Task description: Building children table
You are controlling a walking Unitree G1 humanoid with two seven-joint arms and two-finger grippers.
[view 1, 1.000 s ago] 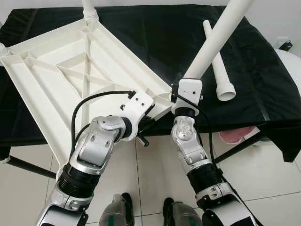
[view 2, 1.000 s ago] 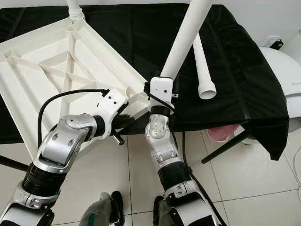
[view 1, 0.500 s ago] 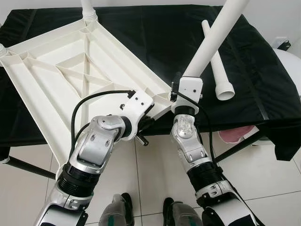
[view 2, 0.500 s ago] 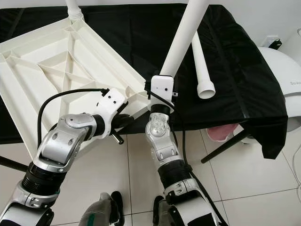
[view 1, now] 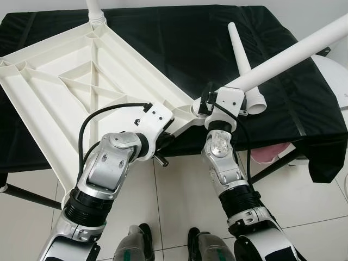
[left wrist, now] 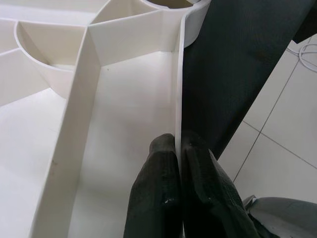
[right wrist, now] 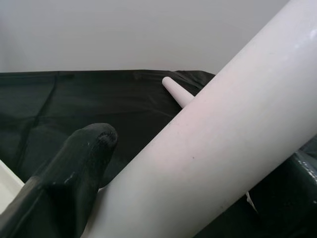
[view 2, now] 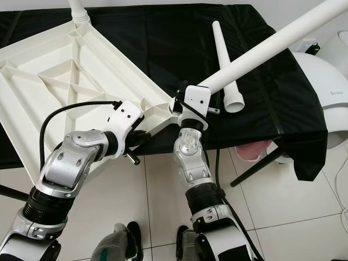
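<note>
Right gripper (right wrist: 148, 198) clamps a white leg (view 1: 288, 57), tilted at the tabletop's near corner!
Left gripper (left wrist: 178, 148) pinches the upturned tabletop (view 1: 70, 87) rim; two legs (view 1: 93, 10) fitted, another spare leg (view 1: 244, 65) waits on the table (view 1: 179, 38).

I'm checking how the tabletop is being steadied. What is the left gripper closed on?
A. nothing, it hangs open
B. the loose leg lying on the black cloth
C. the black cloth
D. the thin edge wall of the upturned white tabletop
D: in the left wrist view the left gripper has both black fingers pinching the thin edge wall of the white tabletop.
</note>
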